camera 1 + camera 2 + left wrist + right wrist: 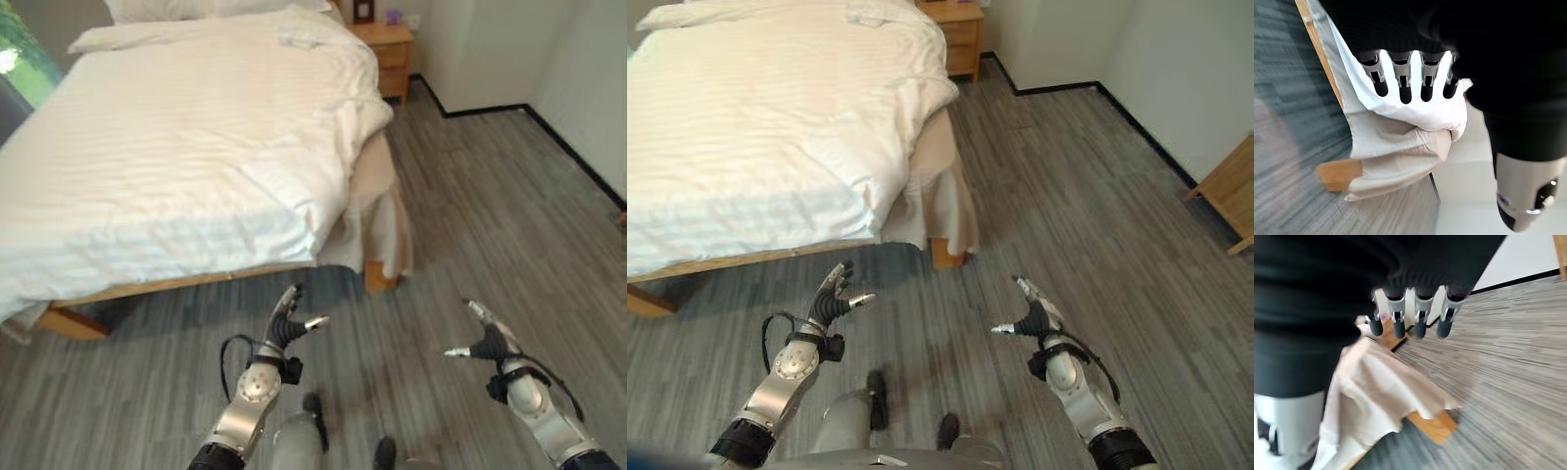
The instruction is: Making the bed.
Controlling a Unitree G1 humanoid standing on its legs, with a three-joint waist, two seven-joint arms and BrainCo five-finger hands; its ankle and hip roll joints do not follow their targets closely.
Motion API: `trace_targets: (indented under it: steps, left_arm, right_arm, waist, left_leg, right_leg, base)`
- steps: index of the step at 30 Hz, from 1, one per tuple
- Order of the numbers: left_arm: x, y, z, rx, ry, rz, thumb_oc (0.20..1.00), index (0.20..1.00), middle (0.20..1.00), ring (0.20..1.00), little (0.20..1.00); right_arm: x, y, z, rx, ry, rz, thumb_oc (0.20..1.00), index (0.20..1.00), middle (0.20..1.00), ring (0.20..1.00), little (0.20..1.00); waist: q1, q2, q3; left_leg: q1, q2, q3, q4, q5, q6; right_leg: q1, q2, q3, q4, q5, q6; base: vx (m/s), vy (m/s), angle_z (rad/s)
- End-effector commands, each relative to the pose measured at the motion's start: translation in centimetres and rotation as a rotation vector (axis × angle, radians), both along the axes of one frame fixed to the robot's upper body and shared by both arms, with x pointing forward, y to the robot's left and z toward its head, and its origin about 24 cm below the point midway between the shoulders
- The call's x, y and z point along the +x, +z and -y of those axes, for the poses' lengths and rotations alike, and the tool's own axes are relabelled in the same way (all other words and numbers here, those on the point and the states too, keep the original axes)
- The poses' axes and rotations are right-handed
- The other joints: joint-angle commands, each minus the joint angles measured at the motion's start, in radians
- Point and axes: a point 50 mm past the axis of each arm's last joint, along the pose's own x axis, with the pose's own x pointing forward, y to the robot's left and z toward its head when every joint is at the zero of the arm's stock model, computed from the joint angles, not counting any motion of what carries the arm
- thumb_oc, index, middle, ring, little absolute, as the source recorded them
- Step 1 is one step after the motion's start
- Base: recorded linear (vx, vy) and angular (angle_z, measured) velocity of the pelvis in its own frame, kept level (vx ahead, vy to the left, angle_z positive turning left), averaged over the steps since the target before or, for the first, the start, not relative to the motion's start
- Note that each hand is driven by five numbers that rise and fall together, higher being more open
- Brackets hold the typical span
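A bed with a white striped duvet (186,147) stands ahead and to the left on a wooden frame (147,286). The duvet's near right corner (323,196) hangs rumpled over a beige sheet (382,211) that droops past the bed's corner leg (945,257). A white pillow (196,8) lies at the head end. My left hand (290,321) hovers open above the floor just short of the bed's foot edge. My right hand (486,338) is open too, over the floor to the right of the bed's corner. Both hands hold nothing; the wrist views show the sheet corner (1400,147) (1376,391) past straight fingers.
A wooden nightstand (387,54) stands by the bed's head against the far wall. Another wooden piece of furniture (1229,196) sits at the right wall. Grey plank floor (490,215) spreads open to the right of the bed.
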Motion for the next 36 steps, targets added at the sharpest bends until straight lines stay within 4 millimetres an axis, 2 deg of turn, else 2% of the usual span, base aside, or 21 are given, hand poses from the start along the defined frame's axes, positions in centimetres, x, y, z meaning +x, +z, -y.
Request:
trace_targets:
  steps: [1,3,4,5,6,7,8,9,10,11,13,14,15,16,17,18,20,25,31,34,36]
  left_arm:
    - [1.0,2.7,-0.1,-0.034,0.025,0.130,1.000,1.000,1.000,1.000,1.000]
    - [0.8,2.7,-0.3,-0.016,0.025,0.134,1.000,1.000,1.000,1.000,1.000]
    - [0.7,2.7,-0.8,0.008,0.044,0.132,1.000,1.000,1.000,1.000,1.000]
    - [0.8,2.6,-1.1,0.016,0.071,0.130,1.000,1.000,1.000,1.000,1.000]
    - [0.8,2.6,-1.1,0.018,0.072,0.130,1.000,1.000,1.000,1.000,1.000]
    - [1.1,3.2,-1.9,0.079,0.100,0.158,1.000,1.000,1.000,1.000,1.000]
    - [1.4,3.7,-2.6,0.121,0.129,0.184,1.000,1.000,1.000,1.000,1.000]
    - [1.4,3.7,-2.6,0.122,0.129,0.184,1.000,1.000,1.000,1.000,1.000]
    - [1.7,4.4,-3.5,0.132,0.179,0.215,1.000,1.000,1.000,1.000,1.000]
    - [2.0,5.4,-4.8,0.125,0.260,0.264,1.000,1.000,1.000,1.000,1.000]
    - [2.2,6.0,-5.6,0.147,0.279,0.291,1.000,1.000,1.000,1.000,1.000]
    - [2.2,6.0,-5.6,0.148,0.279,0.291,1.000,1.000,1.000,1.000,1.000]
    - [2.3,6.2,-6.0,0.157,0.291,0.301,1.000,1.000,1.000,1.000,1.000]
    - [2.8,6.6,-6.1,0.197,0.292,0.312,1.000,1.000,1.000,1.000,1.000]
    - [2.9,6.8,-6.7,0.200,0.323,0.329,1.000,1.000,1.000,1.000,1.000]
    - [3.1,6.6,-6.8,0.207,0.340,0.318,1.000,1.000,1.000,1.000,1.000]
    - [3.7,7.0,-7.4,0.238,0.365,0.321,1.000,1.000,1.000,1.000,1.000]
    - [4.6,7.2,-8.6,0.295,0.395,0.302,1.000,1.000,1.000,1.000,1.000]
    - [5.1,5.5,-9.1,0.390,0.387,0.208,1.000,1.000,1.000,1.000,1.000]
    - [5.8,3.8,-10.4,0.481,0.400,0.071,1.000,1.000,1.000,1.000,1.000]
    - [6.1,3.5,-10.7,0.505,0.405,0.043,1.000,1.000,1.000,1.000,1.000]
  right_arm:
    - [1.2,2.3,0.7,0.008,-0.022,0.125,1.000,1.000,1.000,1.000,1.000]
    - [0.9,2.0,0.5,0.006,-0.020,0.111,1.000,1.000,1.000,1.000,1.000]
    - [0.3,0.9,0.3,-0.004,-0.028,0.070,1.000,1.000,1.000,1.000,1.000]
    - [-0.1,0.1,0.3,-0.006,-0.042,0.035,1.000,1.000,1.000,1.000,1.000]
    - [0.0,0.1,0.3,-0.005,-0.041,0.036,1.000,1.000,1.000,1.000,1.000]
    - [-0.4,-0.5,0.3,0.013,-0.070,0.014,1.000,1.000,1.000,1.000,1.000]
    - [-0.7,-0.8,0.4,0.009,-0.084,0.004,1.000,1.000,1.000,1.000,1.000]
    - [-0.7,-0.8,0.4,0.009,-0.084,0.005,1.000,1.000,1.000,1.000,1.000]
    - [-1.0,-1.0,0.8,-0.001,-0.103,-0.005,1.000,1.000,1.000,1.000,1.000]
    - [-1.3,-1.3,1.4,-0.009,-0.131,-0.018,1.000,1.000,1.000,1.000,1.000]
    - [-1.6,-1.5,1.9,0.024,-0.174,-0.026,1.000,1.000,1.000,1.000,1.000]
    - [-1.6,-1.5,1.9,0.026,-0.174,-0.026,1.000,1.000,1.000,1.000,1.000]
    - [-1.8,-1.7,2.1,0.031,-0.188,-0.035,1.000,1.000,1.000,1.000,1.000]
    - [-1.7,-1.6,2.7,-0.007,-0.199,-0.038,1.000,1.000,1.000,1.000,1.000]
    - [-3.2,-2.7,2.5,0.014,-0.205,-0.094,1.000,1.000,1.000,1.000,1.000]
    - [-3.5,-3.2,2.6,0.006,-0.206,-0.118,1.000,1.000,1.000,1.000,1.000]
    - [-3.4,-3.2,2.9,-0.022,-0.183,-0.131,1.000,1.000,1.000,1.000,1.000]
    - [-3.6,-3.2,3.5,-0.043,-0.161,-0.158,1.000,1.000,1.000,1.000,1.000]
    - [-4.4,-3.3,4.3,-0.065,-0.159,-0.191,1.000,1.000,1.000,1.000,1.000]
    - [-4.6,-3.2,4.9,-0.081,-0.158,-0.198,1.000,1.000,1.000,1.000,1.000]
    - [-4.6,-3.1,5.0,-0.085,-0.157,-0.195,1.000,1.000,1.000,1.000,1.000]
  waist:
    - [0.032,0.000,-0.014]
    - [0.033,-0.004,-0.022]
    - [0.042,-0.017,-0.024]
    - [0.037,-0.024,-0.022]
    - [0.038,-0.028,-0.021]
    - [0.017,-0.024,-0.005]
    - [0.007,-0.019,0.002]
    - [0.007,-0.020,0.001]
    - [0.005,-0.015,0.006]
    - [-0.012,-0.005,0.011]
    - [-0.028,0.002,0.012]
    - [-0.029,0.004,0.012]
    - [-0.032,-0.001,0.010]
    - [-0.044,-0.008,0.005]
    - [-0.043,-0.032,-0.018]
    - [-0.043,-0.034,-0.032]
    - [-0.049,-0.028,-0.058]
    - [-0.065,-0.009,-0.083]
    - [-0.090,0.007,-0.096]
    - [-0.116,0.010,-0.096]
    - [-0.122,0.011,-0.093]
  left_leg:
    - [0.096,0.026,0.080,-0.032,0.106,-0.028]
    - [0.109,0.011,0.070,-0.034,0.109,-0.014]
    - [0.158,-0.017,0.081,-0.034,0.089,0.005]
    - [0.196,-0.030,0.096,-0.034,0.067,0.023]
    - [0.197,-0.035,0.099,-0.034,0.063,0.027]
    - [0.251,-0.047,0.091,-0.034,0.029,0.052]
    - [0.272,-0.045,0.089,-0.034,0.009,0.059]
    - [0.271,-0.047,0.090,-0.034,0.009,0.059]
    - [0.283,-0.047,0.082,-0.034,-0.001,0.058]
    - [0.308,-0.042,0.063,-0.034,-0.021,0.046]
    - [0.323,-0.036,0.044,-0.034,-0.033,0.026]
    - [0.324,-0.032,0.042,-0.034,-0.034,0.024]
    - [0.315,-0.030,0.052,-0.034,-0.018,0.022]
    - [0.319,-0.032,0.043,-0.034,-0.029,0.018]
    - [0.340,-0.055,0.038,-0.034,-0.047,0.016]
    - [0.346,-0.057,0.043,-0.034,-0.045,0.011]
    - [0.355,-0.051,0.048,-0.034,-0.045,0.004]
    - [0.363,-0.040,0.041,-0.034,-0.041,-0.004]
    - [0.373,-0.029,0.050,-0.034,-0.045,-0.017]
    - [0.373,-0.024,0.067,-0.034,-0.047,-0.024]
    - [0.369,-0.023,0.072,-0.034,-0.045,-0.026]
  right_leg:
    - [0.087,-0.074,-0.068,0.031,-0.089,0.128]
    - [0.073,-0.084,-0.054,0.088,-0.098,0.129]
    - [0.027,-0.116,-0.074,0.287,-0.064,0.181]
    - [-0.020,-0.169,-0.089,0.396,-0.002,0.231]
    - [-0.025,-0.177,-0.085,0.407,-0.007,0.237]
    - [-0.138,-0.247,-0.077,0.629,0.124,0.270]
    - [-0.206,-0.284,-0.079,0.717,0.136,0.270]
    - [-0.209,-0.285,-0.078,0.720,0.135,0.270]
    - [-0.229,-0.309,-0.091,0.687,0.123,0.265]
    - [-0.251,-0.335,-0.110,0.559,0.079,0.244]
    - [-0.248,-0.334,-0.098,0.353,0.060,0.223]
    - [-0.239,-0.328,-0.102,0.338,0.066,0.222]
    - [-0.235,-0.319,-0.099,0.232,0.085,0.213]
    - [-0.228,-0.305,-0.064,0.127,0.096,0.218]
    - [-0.178,-0.308,-0.032,0.047,0.141,0.234]
    - [-0.169,-0.308,-0.031,0.039,0.170,0.242]
    - [-0.150,-0.302,-0.038,0.012,0.181,0.244]
    - [-0.129,-0.293,-0.046,0.011,0.160,0.233]
    - [-0.123,-0.287,-0.045,0.011,0.147,0.235]
    - [-0.136,-0.278,-0.035,0.011,0.148,0.238]
    - [-0.144,-0.277,-0.030,0.011,0.151,0.239]
  base:
    - [0.64,0.118,0.01]
    - [0.47,0.102,0.08]
    - [0.47,0.143,-0.08]
    - [0.47,0.157,-0.29]
    - [0.38,0.165,-0.28]
    - [0.33,0.161,-0.11]
    - [0.32,0.144,0.10]
    - [0.22,0.037,0.26]
    - [0.34,-0.074,0.68]
    - [0.43,-0.119,0.78]
    - [0.31,-0.147,0.54]
    - [0.09,-0.129,0.38]
    - [0.08,-0.107,0.73]
    - [0.23,-0.150,0.97]
    - [0.33,-0.131,1.12]
    - [0.24,-0.085,1.19]
    - [0.22,-0.088,0.79]
    - [0.16,-0.044,-0.17]
    - [0.11,-0.011,-0.01]
    - [0.09,0.004,-0.02]
    - [0.02,0.006,-0.15]
